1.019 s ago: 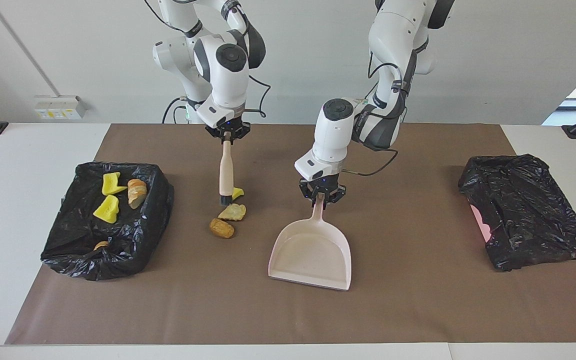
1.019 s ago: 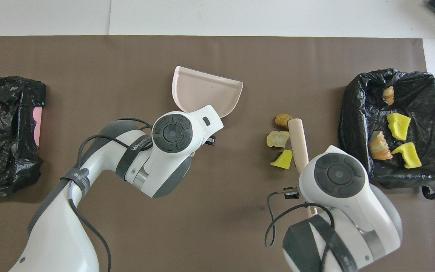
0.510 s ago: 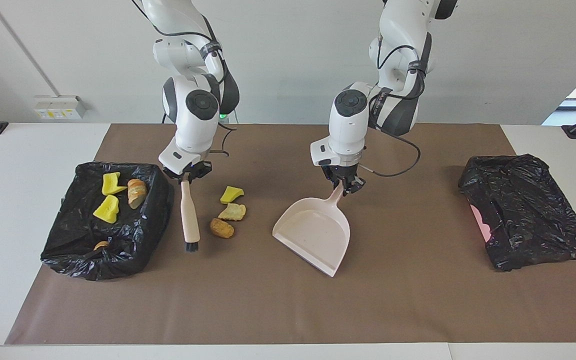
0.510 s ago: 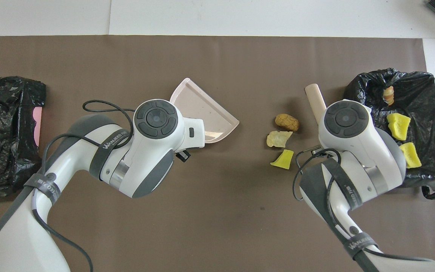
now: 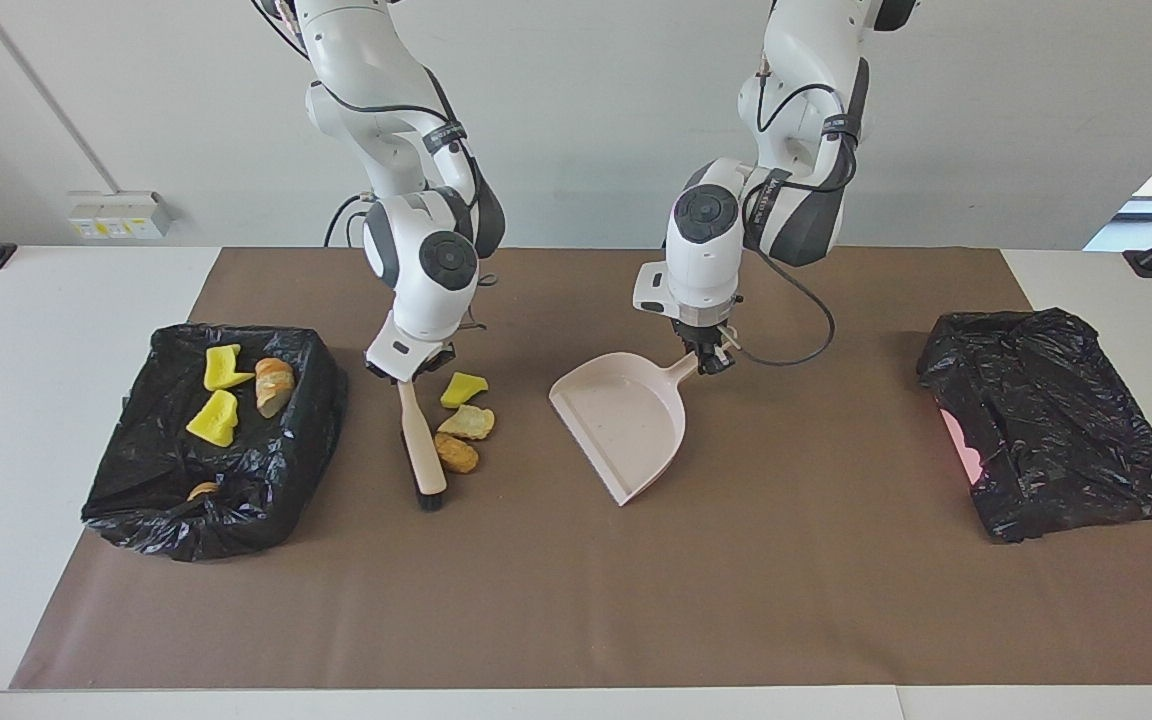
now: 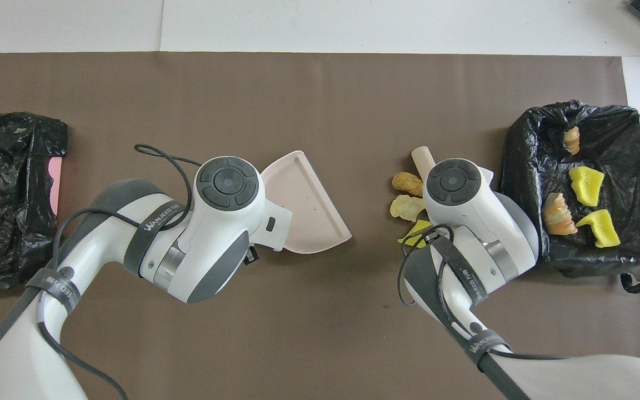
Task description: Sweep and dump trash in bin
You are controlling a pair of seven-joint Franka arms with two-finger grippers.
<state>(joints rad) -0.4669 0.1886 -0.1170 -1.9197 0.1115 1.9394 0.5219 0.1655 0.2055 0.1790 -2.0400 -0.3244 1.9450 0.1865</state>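
Trash: three scraps on brown mat, white table, brush at their nine o'clock pinched by right gripper; left gripper pinches dustpan handle.

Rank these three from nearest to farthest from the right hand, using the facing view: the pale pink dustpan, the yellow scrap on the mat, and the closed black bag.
From the right hand, which grips the brush:
1. Yellow scrap, on the mat right beside the brush.
2. Dustpan, mid-table, held by the left hand.
3. Closed black bag, at the left arm's end of the table.
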